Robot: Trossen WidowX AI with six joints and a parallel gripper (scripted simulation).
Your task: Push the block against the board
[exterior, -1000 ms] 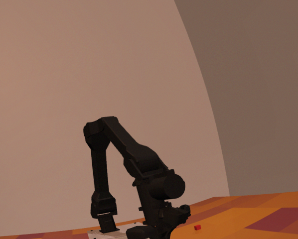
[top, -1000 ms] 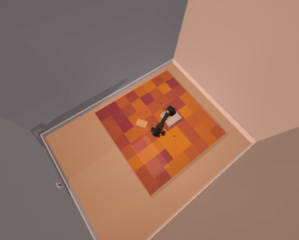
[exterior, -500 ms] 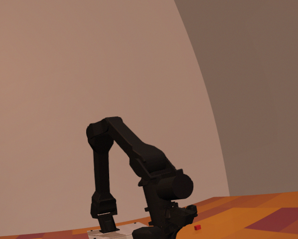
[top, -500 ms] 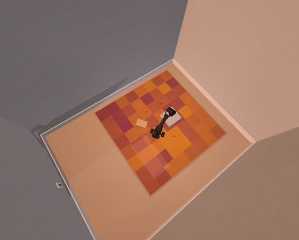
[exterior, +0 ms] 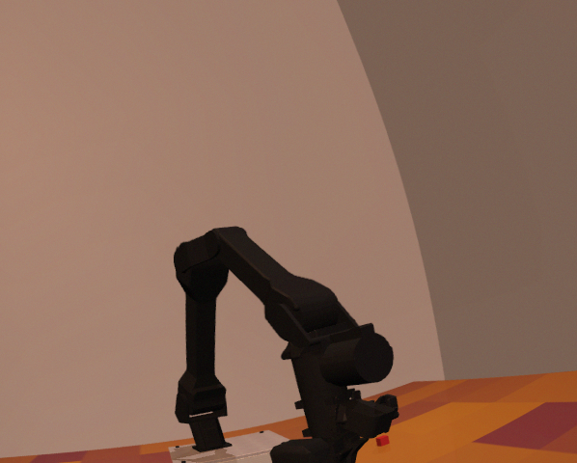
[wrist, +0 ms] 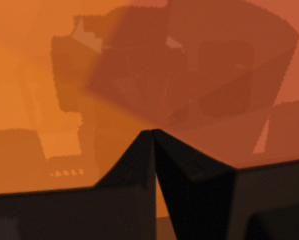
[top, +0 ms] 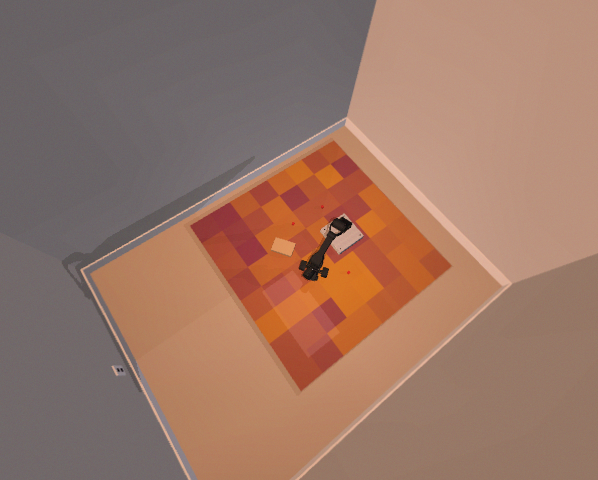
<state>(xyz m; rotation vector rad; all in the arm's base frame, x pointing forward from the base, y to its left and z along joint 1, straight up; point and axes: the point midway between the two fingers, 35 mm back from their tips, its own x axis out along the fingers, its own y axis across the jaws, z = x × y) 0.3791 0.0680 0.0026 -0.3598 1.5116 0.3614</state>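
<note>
Gripper point(wrist: 153, 134) condition: jaws fully closed, tips meeting, nothing between them. I judge this deliberate, since closed fingers make one blunt pusher suited to sliding a part without lifting it. The wrist view shows only the patchwork mat point(top: 392, 258) and the arm's shadow beyond the tips, so no contact with any part is evident.

From above, the gripper point(top: 313, 270) sits low over the middle of the mat. A paler patch point(top: 299, 310) lies just beyond it toward the counter's near corner. This may be part of the mat, but I cannot confirm it.

A flat tan piece point(top: 282, 246), taken to be the board, lies flat on the mat near the gripper, toward the counter's left corner and apart from the fingers. Alignment is judged not yet begun.

The arm point(exterior: 259, 279) rises upright from its base, bends sharply at the elbow and slopes down to the wrist. The white base plate point(top: 355, 238) lies farthest, toward the counter's far corner.
</note>
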